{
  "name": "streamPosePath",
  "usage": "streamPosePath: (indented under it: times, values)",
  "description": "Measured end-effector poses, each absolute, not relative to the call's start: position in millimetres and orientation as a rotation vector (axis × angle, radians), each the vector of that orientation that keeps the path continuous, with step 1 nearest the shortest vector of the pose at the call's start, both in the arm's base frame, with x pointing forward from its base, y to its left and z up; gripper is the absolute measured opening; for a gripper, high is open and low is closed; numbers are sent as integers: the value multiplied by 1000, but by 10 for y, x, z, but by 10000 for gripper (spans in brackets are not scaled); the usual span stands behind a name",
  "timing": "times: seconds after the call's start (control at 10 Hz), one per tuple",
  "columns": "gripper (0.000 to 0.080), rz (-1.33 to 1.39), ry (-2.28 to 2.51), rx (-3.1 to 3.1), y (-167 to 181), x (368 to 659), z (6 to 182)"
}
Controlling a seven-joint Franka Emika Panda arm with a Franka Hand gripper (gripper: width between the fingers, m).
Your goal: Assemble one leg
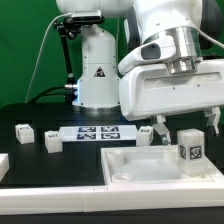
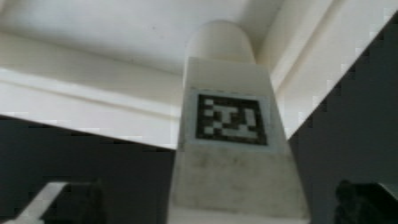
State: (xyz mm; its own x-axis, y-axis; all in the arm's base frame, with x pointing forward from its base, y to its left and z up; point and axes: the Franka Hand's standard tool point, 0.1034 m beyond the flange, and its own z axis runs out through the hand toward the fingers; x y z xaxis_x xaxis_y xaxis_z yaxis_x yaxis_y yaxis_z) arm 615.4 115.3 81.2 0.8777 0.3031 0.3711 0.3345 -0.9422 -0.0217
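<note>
A leg, a small white block with a square tag on its front, stands upright on the large white base, at its corner on the exterior view's right. My gripper hangs just above it, open, with one finger on each side. In the wrist view the leg runs up the middle with its tag facing the camera. The dark fingertips sit well apart from its sides, and the gripper is not touching it. The base lies behind the leg.
Three more legs lie on the black table: two at the exterior view's left and one near the base's far edge. The marker board lies in front of the robot's pedestal. Another white part shows at the left edge.
</note>
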Motion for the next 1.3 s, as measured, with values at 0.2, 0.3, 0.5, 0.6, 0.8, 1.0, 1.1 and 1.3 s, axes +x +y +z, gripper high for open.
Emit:
streamPosePath:
  times: [0.2, 0.3, 0.5, 0.6, 0.8, 1.0, 1.1, 1.3]
  values:
    - [649, -312, -493, -2967, 1197, 6150, 793]
    - [649, -174, -493, -2966, 1211, 6120, 777]
    - [649, 7, -505, -2959, 1209, 6123, 772]
    - [649, -6, -500, -2960, 1181, 6186, 768]
    - [521, -26, -498, -2962, 1158, 6205, 763]
    - [386, -26, -498, -2962, 1158, 6205, 762]
    - [293, -26, -497, -2963, 1153, 6206, 761]
    - [293, -25, -479, -2966, 1147, 6207, 761]
